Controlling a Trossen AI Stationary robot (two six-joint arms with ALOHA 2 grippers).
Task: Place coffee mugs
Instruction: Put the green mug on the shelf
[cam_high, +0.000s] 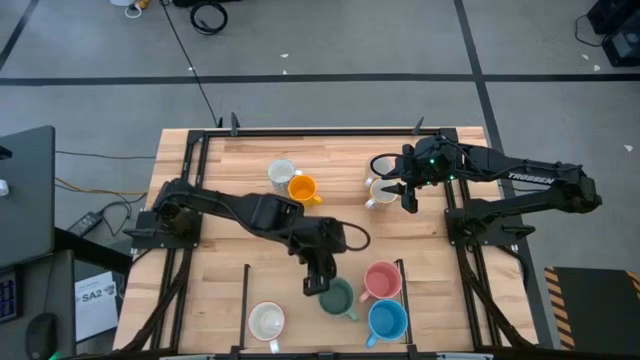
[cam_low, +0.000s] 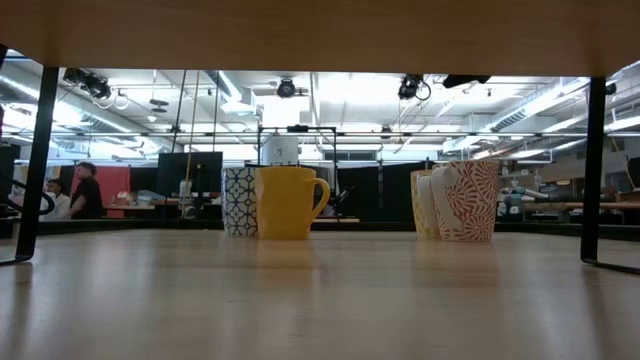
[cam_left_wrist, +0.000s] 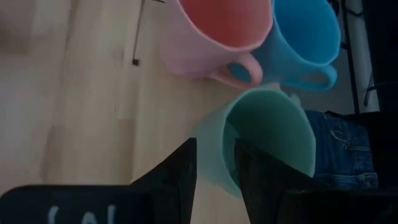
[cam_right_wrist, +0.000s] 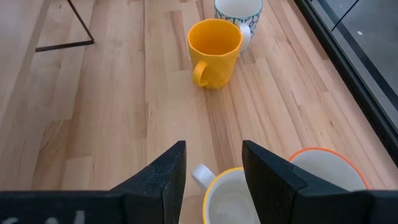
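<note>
Eight coffee mugs stand on the wooden counter (cam_high: 230, 250) and a raised shelf: beside the dark green mug (cam_high: 338, 297) are a pink mug (cam_high: 381, 280), a blue mug (cam_high: 387, 320) and a white mug (cam_high: 266, 321), while farther off sit an orange mug (cam_high: 303, 188), a patterned white mug (cam_high: 281, 173) and two cream mugs (cam_high: 383, 192). The left gripper (cam_high: 318, 283) hangs part open over the dark green mug. The right gripper (cam_high: 410, 196), its arm lettered "TROSSEN", hangs spread apart over the cream mugs.

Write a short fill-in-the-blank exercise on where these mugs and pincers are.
1. The left pincer hovers over the ____ mug.
2. The pink mug stands beside the ____ mug.
3. The orange mug touches a patterned ____ mug.
4. The right pincer hovers, ____, over a yellow-rimmed mug.

Missing words: green; blue; white; open
</note>
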